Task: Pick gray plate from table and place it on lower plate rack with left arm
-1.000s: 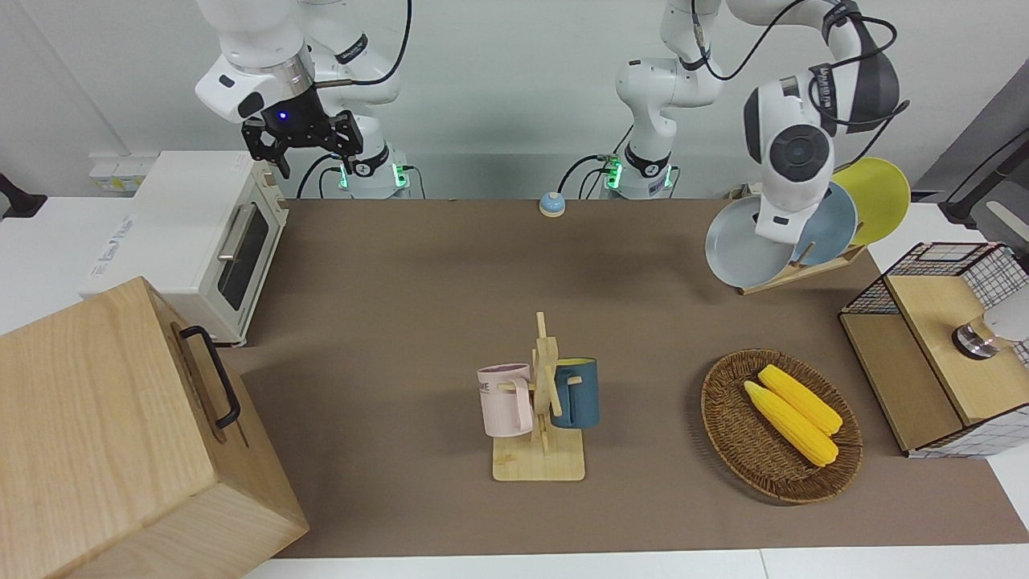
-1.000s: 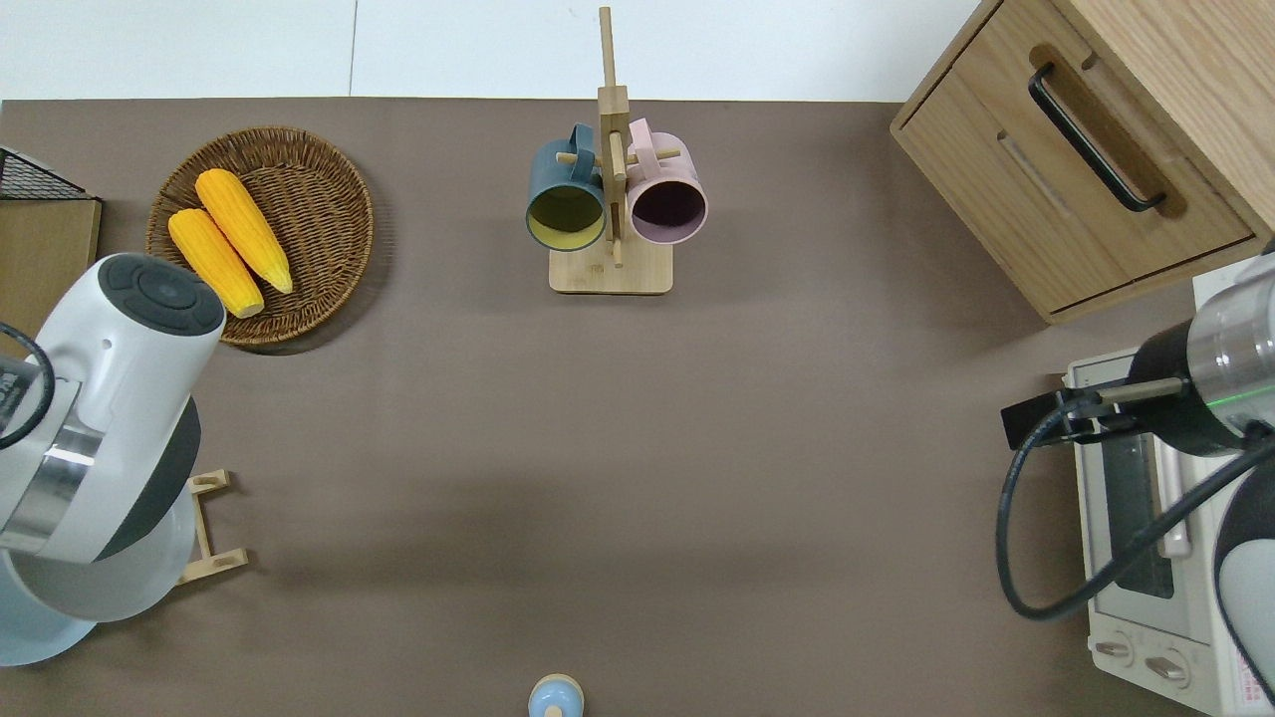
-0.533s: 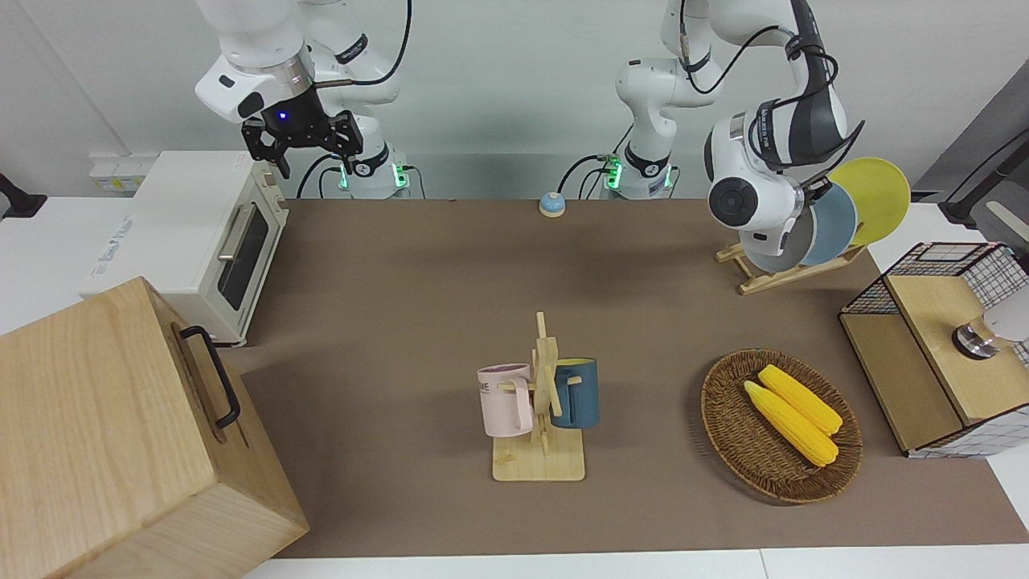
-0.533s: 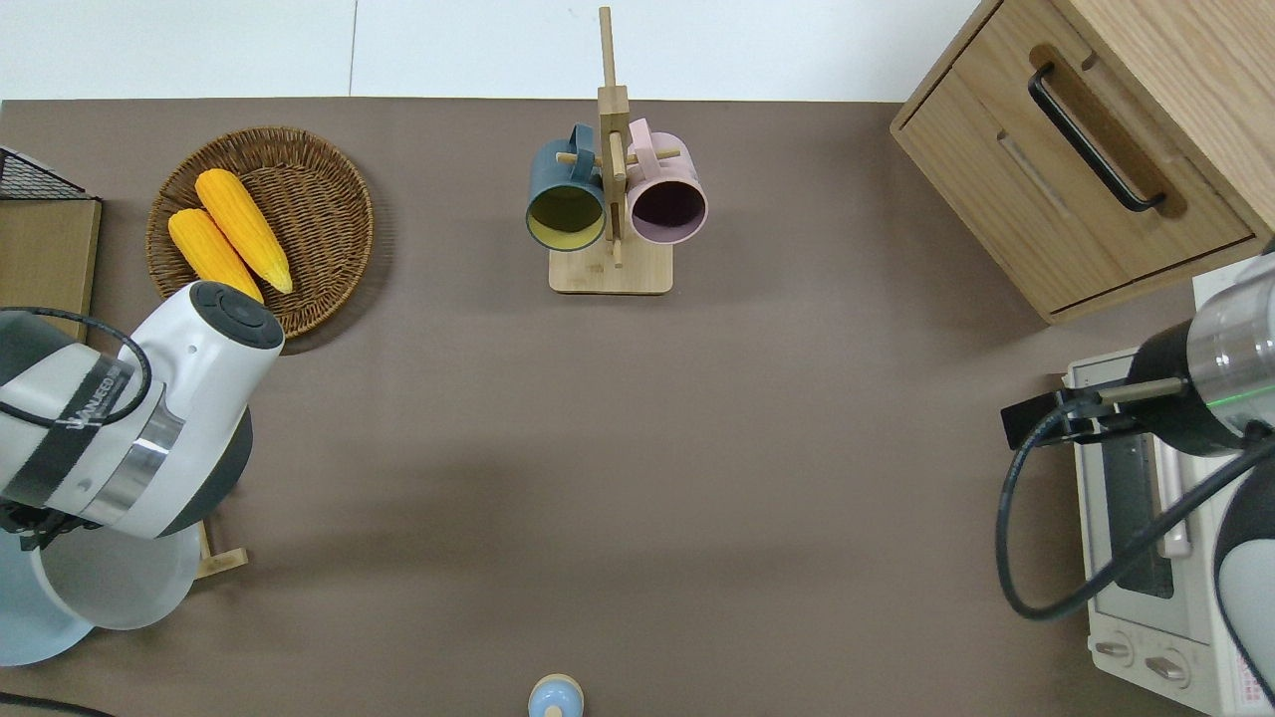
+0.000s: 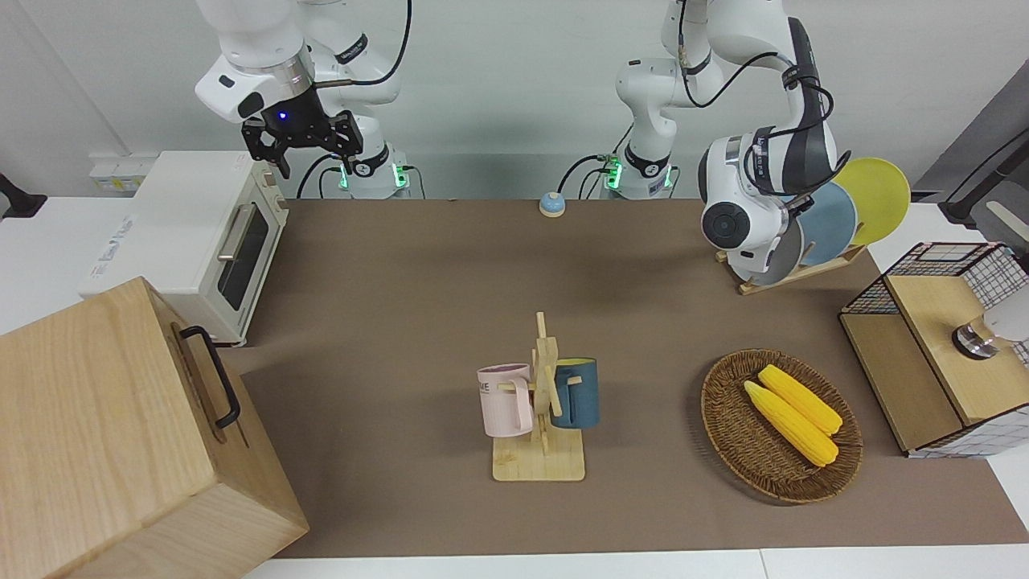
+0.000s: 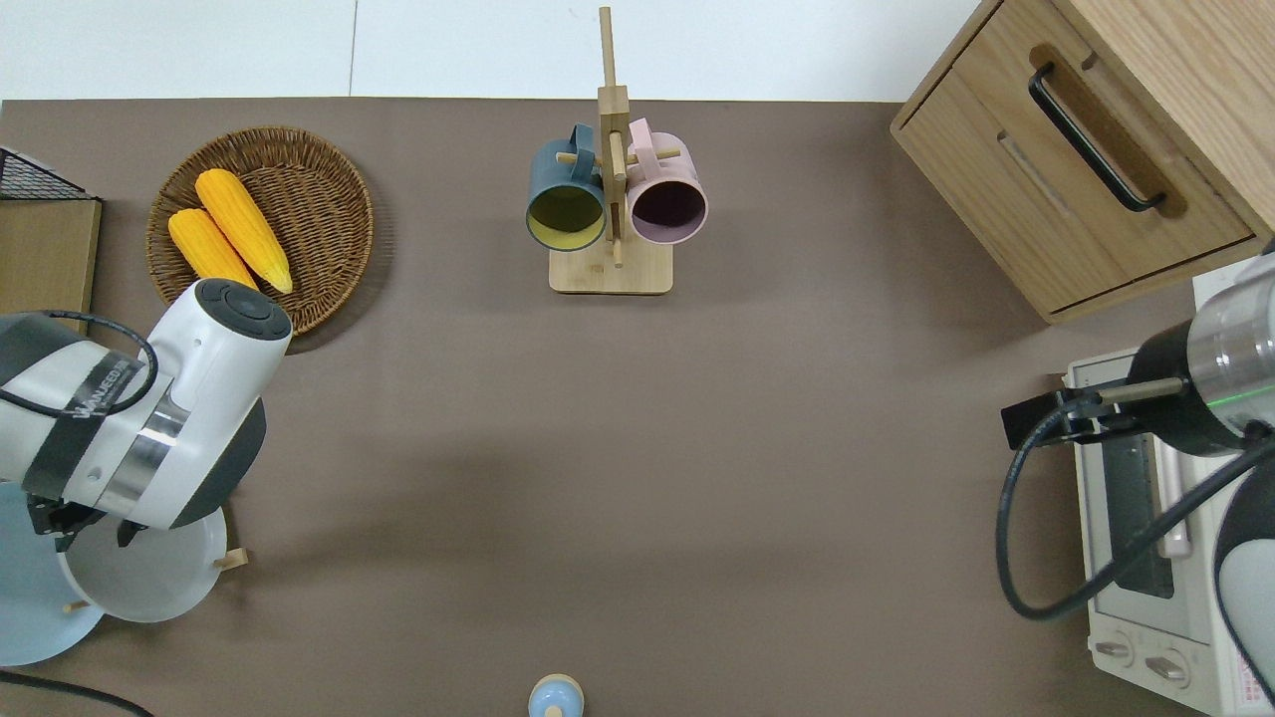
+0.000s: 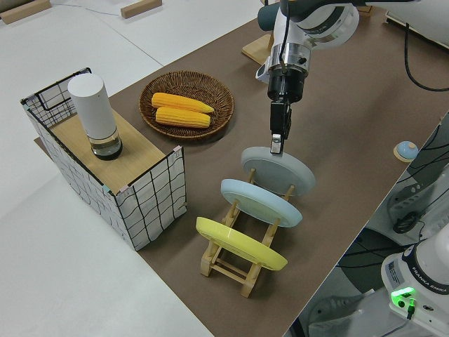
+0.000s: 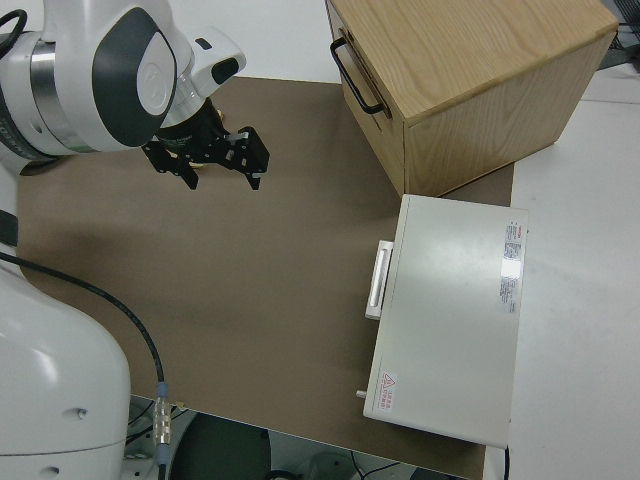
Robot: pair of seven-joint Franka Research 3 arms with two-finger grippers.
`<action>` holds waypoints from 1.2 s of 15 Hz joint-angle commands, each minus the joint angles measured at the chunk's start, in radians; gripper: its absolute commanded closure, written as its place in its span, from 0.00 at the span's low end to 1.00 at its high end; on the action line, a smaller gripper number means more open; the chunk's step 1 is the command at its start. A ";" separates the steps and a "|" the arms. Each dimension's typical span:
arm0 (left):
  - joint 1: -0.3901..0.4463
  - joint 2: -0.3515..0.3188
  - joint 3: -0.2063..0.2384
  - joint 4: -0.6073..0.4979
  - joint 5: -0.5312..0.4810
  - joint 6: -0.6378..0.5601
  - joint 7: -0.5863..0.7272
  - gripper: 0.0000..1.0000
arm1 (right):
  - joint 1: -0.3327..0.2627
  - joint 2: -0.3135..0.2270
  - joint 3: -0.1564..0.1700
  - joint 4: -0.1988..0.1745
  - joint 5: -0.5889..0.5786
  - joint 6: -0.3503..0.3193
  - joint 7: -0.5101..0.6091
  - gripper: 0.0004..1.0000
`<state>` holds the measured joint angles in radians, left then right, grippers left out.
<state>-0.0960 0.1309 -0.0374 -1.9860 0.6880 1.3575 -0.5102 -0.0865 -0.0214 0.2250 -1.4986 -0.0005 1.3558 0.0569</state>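
Change: gray plate [image 7: 279, 168] carried down and in since a second ago, then hanging out over the table clear of the rack, now tilted into the rack's end slot.
Front view: left arm [image 5: 744, 213] bending low over the rack [image 5: 792, 273] at its own end of the table [image 5: 402, 281]; wrist hiding most of the gray plate [image 5: 778, 257]; blue plate [image 5: 828, 223] and yellow plate [image 5: 872, 199] leaning alongside; right gripper [image 5: 301, 137] parked, fingers spread wide.
Overhead view: left wrist [image 6: 149, 428] covering the farther rim of the gray plate [image 6: 139, 578]; peg tips of the rack [image 6: 234, 560] poking out at the plate's edge; blue plate [image 6: 25, 597] lying just beside, toward the left arm's end; basket [image 6: 334, 209] with two corn cobs [image 6: 229, 239] sitting farther from the robots.
Left side view: left gripper [image 7: 278, 138] pointing straight down, fingertips pinching the upper rim of the gray plate; plate leaning in the rack [image 7: 238, 260], next to the blue plate [image 7: 259, 202], then the yellow plate [image 7: 238, 244]; white bottle [image 7: 95, 116] standing on a wire crate [image 7: 140, 189] nearby.
Right side view: right gripper [image 8: 205, 150] hanging open in the air, holding nothing; toaster oven [image 8: 450, 320] and wooden cabinet [image 8: 470, 80] along the table edge.
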 commanded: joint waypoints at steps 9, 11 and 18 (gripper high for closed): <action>0.004 -0.140 0.014 0.180 -0.444 0.121 0.159 0.01 | -0.013 -0.005 0.007 0.006 0.004 -0.015 -0.003 0.01; 0.004 -0.166 0.014 0.213 -0.513 0.140 0.162 0.01 | -0.015 -0.005 0.007 0.006 0.004 -0.015 -0.003 0.01; 0.004 -0.217 0.079 0.361 -0.705 0.149 0.374 0.01 | -0.015 -0.005 0.007 0.006 0.004 -0.015 -0.003 0.01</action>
<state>-0.0941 -0.0778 0.0394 -1.6407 0.0056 1.5027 -0.1842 -0.0865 -0.0214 0.2250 -1.4986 -0.0005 1.3558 0.0569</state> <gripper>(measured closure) 0.004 0.009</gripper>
